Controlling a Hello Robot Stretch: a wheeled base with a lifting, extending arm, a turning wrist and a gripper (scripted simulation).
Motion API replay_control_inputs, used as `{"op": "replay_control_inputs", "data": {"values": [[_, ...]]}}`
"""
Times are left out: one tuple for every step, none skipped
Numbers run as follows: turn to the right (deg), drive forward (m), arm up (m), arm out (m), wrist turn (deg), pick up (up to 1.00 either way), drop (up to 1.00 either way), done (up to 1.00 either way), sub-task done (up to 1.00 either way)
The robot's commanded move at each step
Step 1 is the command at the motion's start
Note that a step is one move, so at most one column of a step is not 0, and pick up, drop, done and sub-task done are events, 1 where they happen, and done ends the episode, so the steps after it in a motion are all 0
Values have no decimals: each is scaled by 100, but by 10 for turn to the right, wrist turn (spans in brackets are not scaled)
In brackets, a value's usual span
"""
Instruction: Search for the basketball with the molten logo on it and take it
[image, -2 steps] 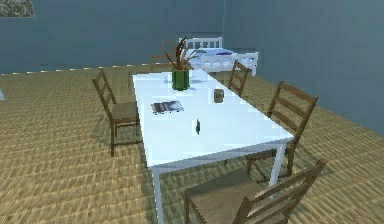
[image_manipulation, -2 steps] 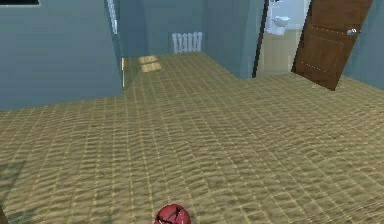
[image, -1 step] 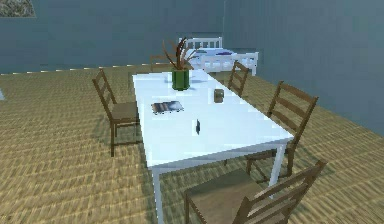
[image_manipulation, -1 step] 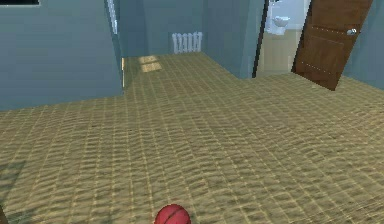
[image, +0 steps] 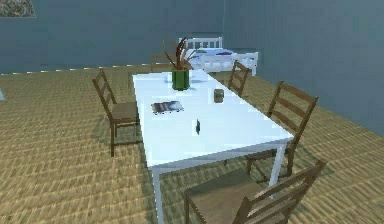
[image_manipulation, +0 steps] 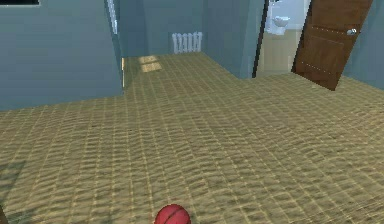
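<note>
The claw's state cannot be told. A reddish-orange round ball (image_manipulation: 172, 216) lies on the tan carpeted floor (image_manipulation: 200, 130) at the arm side view's bottom edge, just left of the middle, with any logo on it too small to make out. In the forward view a white rectangular tabletop (image: 230, 130) carries a green potted plant (image: 180, 78), a brown mug (image: 218, 96) and a flat paper (image: 167, 108) with unreadable print, and brown wooden chairs (image: 115, 105) stand around it.
</note>
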Motion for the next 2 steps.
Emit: {"op": "replay_control_inputs", "data": {"values": [[0,0,10,0,0,0,0,0,0],[0,0,0,0,0,0,0,100,0]]}}
